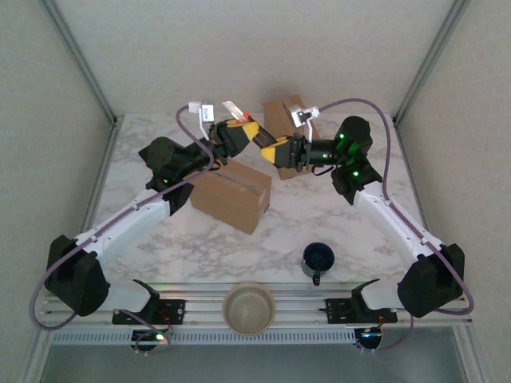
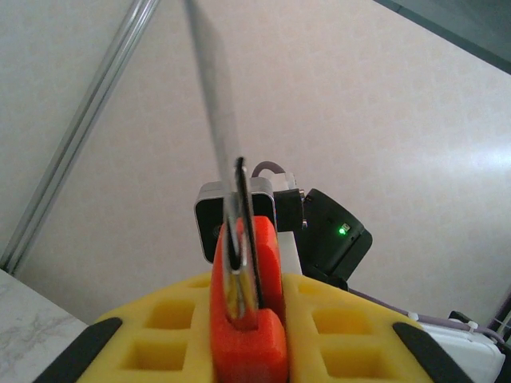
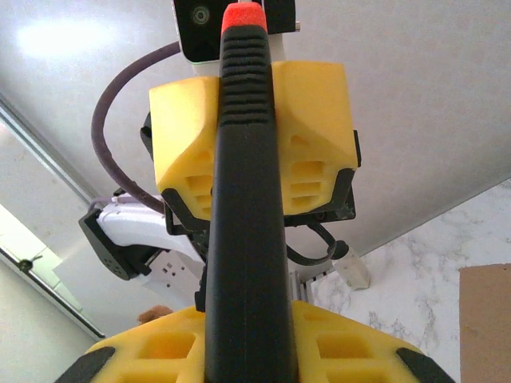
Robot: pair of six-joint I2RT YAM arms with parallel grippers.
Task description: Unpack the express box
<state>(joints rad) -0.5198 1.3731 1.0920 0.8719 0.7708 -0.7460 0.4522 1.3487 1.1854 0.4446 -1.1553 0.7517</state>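
Two pairs are clamped on one knife (image 3: 243, 239): left fingers (image 2: 160, 319) at the blade end, right fingers (image 3: 160, 359) on the handle. The box (image 1: 230, 195) is seen lying crosswise on the worktop (image 1: 319, 215) below, nearer the right fingers.

Two boxes (image 1: 231, 198) (image 1: 275, 116); one mug (image 1: 318, 258), bowl (image 1: 249, 307), cutter (image 3: 243, 239)

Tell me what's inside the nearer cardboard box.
Its contents are hidden: the nearer cardboard box looks closed, with its top flaps flat. Only its brown outside shows.
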